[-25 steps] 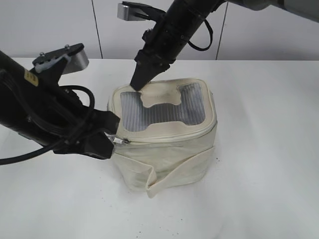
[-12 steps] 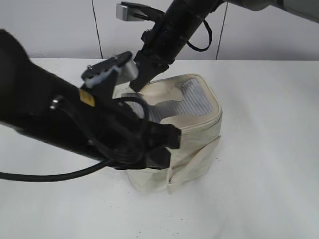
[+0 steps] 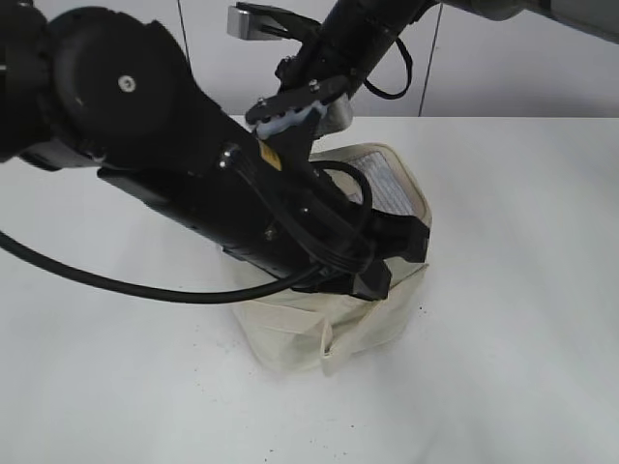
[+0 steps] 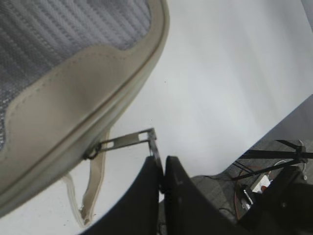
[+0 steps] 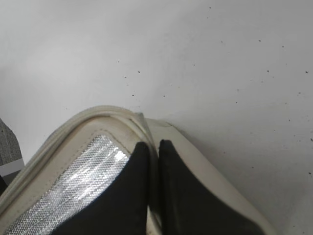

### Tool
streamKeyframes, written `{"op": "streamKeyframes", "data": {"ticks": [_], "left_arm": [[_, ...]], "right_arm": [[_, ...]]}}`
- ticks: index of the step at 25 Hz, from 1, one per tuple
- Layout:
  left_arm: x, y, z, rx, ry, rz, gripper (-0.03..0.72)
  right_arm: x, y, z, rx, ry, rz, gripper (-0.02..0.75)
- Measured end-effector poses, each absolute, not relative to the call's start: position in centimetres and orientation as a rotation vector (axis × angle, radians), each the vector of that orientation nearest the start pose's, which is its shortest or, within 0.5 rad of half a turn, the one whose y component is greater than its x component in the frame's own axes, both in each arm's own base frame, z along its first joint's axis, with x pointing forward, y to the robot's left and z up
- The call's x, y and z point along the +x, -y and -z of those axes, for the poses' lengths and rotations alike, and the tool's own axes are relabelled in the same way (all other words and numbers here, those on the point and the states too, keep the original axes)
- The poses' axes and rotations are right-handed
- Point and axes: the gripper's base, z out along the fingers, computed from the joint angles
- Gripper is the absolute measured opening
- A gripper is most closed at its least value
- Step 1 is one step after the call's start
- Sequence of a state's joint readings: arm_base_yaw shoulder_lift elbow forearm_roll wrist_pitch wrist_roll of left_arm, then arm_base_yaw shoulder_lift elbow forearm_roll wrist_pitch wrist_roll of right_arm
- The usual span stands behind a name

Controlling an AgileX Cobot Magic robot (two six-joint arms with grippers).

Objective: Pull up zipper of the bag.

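Observation:
The cream bag point(image 3: 387, 188) stands mid-table, and my left arm hides most of it in the exterior view. In the left wrist view my left gripper point(image 4: 162, 164) is shut on the ring end of a silver zipper pull point(image 4: 126, 141). The pull is stretched taut from the zipper track point(image 4: 128, 95) at the bag's rounded corner, below the grey window point(image 4: 58, 29). In the exterior view the left gripper point(image 3: 395, 253) is at the bag's front right. My right gripper point(image 5: 154, 147) is shut, its tips resting on the bag's top rim point(image 5: 73, 134). Its tips are hidden in the exterior view.
The white table point(image 3: 522, 290) spreads round the bag. My right arm point(image 3: 338, 48) comes down from the back over the bag. A loose cream strap point(image 4: 93, 191) hangs below the pull. Cables and gear point(image 4: 274, 176) lie beyond the table edge.
My left arm has swept right along the bag's front with the pull in its jaws. The bag has shifted and turned to the right. The right gripper has stayed on the bag's top.

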State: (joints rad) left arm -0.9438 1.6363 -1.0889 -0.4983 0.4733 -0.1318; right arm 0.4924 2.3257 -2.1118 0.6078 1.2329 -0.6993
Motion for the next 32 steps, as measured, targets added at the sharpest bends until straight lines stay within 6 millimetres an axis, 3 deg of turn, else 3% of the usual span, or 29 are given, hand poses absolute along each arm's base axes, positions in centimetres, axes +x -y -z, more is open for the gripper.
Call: {"op": "streamKeyframes", "data": {"ticks": [15, 21, 23, 28, 32], "left_arm": [[18.3, 29.9, -23.3, 0.753, -2.602, 0.807, -0.003], [18.0, 29.3, -24.6, 0.830, -2.545, 0.764, 0.044], [17.6, 28.9, -25.6, 0.889, -2.497, 0.732, 0.128], [17.4, 26.9, -28.4, 0.944, -2.401, 0.667, 0.342], [18.7, 24.4, -30.6, 0.844, -2.350, 0.635, 0.386]], "right_arm": [[41.2, -27.7, -21.9, -1.378, -2.395, -0.814, 0.029], [41.2, -27.7, -21.9, -1.339, -2.426, -0.823, 0.043], [41.2, -27.7, -21.9, -1.323, -2.436, -0.827, 0.092], [41.3, -27.9, -22.3, -1.247, -2.459, -0.864, 0.357], [41.4, -27.5, -22.7, -1.225, -2.484, -0.818, 0.477]]}}
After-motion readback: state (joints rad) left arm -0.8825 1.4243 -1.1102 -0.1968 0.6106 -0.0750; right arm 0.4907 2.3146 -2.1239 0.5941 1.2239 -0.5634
